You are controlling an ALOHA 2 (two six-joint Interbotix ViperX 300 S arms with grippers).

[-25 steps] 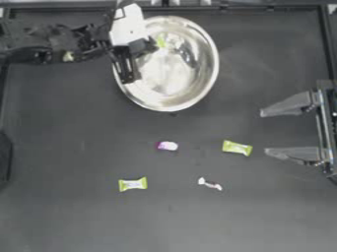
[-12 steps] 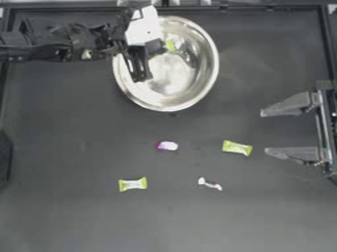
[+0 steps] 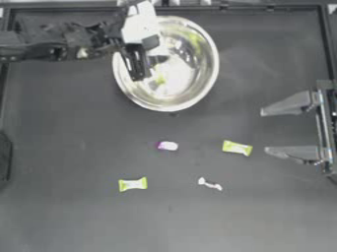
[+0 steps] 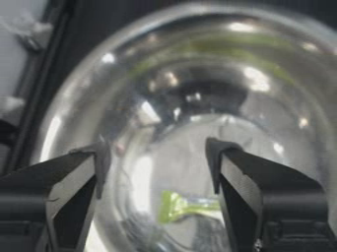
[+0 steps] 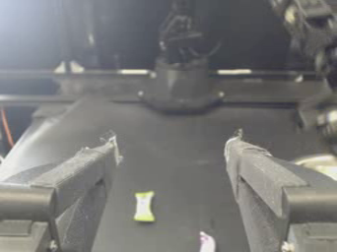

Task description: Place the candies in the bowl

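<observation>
The shiny metal bowl (image 3: 191, 88) stands at the table's back, left of centre. My left gripper (image 3: 139, 75) hangs open over its left half, nothing between the jaws. One yellow-green candy (image 3: 160, 79) lies inside the bowl; in the left wrist view this candy (image 4: 176, 206) rests on the bowl's floor (image 4: 263, 88) below the open left gripper (image 4: 154, 157). On the table lie a purple-and-white candy (image 3: 167, 145), two yellow-green candies (image 3: 237, 147) (image 3: 133, 184) and a thin white one (image 3: 210, 184). My right gripper (image 3: 265, 132) is parked open at the right edge.
A raised rim (image 3: 197, 9) runs along the table's back edge just behind the bowl. The right wrist view looks across the table past the open right gripper (image 5: 172, 142) at a yellow-green candy (image 5: 143, 205) and the purple-and-white one (image 5: 207, 242).
The left gripper has shifted right, farther over the bowl, and a yellow-green candy now lies on the bowl's floor. The right arm and the table candies have not moved.
</observation>
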